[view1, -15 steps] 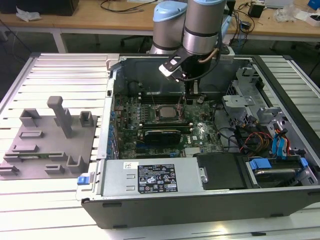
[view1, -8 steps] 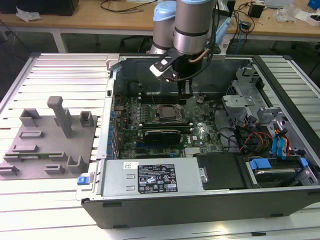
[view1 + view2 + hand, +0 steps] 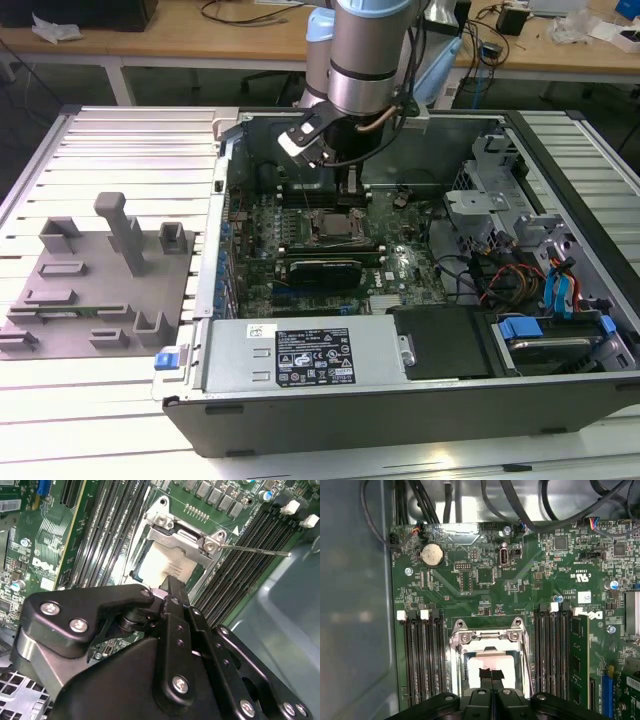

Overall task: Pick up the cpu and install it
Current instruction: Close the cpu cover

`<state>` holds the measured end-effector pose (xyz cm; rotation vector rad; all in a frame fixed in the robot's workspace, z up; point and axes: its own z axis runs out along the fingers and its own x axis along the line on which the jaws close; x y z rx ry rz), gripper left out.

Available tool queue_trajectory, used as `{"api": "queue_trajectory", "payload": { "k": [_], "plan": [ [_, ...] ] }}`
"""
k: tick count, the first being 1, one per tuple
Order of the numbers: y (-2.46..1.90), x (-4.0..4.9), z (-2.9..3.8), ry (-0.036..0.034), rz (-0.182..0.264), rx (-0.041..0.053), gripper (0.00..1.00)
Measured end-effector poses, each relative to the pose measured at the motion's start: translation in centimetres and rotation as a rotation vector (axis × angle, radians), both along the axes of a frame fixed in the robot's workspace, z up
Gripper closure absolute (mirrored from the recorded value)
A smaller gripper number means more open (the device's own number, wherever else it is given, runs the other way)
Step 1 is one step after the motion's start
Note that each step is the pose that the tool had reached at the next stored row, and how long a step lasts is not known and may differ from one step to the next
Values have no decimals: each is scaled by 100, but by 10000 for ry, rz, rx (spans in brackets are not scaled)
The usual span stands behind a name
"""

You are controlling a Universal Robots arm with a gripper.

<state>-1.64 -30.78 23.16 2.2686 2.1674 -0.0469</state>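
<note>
Two fingers, pressed together with barely a seam between them and nothing caught in that seam. The gripper points its dark tips straight at the one cpu, also seen in the second wrist view. The pale square lies flat in the socket directly under the tips. Touching it or a hair above? I cannot tell.

Around the chip there is one silver socket frame, with two screws on the bar just past the tips. One thin lever juts out sideways from it. The near part of chip and frame is hidden behind the gripper's black body (a big lump in both wrist views).

Flanking the fingers are two banks of dark memory slots, with four white latch tabs that I can count. Beyond the frame sits one round coin cell.

In the exterior view, the gripper reaches down into the one open computer case. Well off from the fingers, towards the exterior view's left, lies one grey fixture plate.
</note>
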Motion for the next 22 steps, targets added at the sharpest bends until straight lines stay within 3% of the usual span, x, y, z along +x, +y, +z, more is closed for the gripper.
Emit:
{"api": "queue_trajectory", "payload": {
  "k": [3, 6, 22],
  "plan": [
    [0, 0, 0, 0, 235, 0, 89],
    [0, 0, 0, 0, 820, 1, 89],
    [0, 0, 0, 0, 4407, 0, 89]
  ]
}}
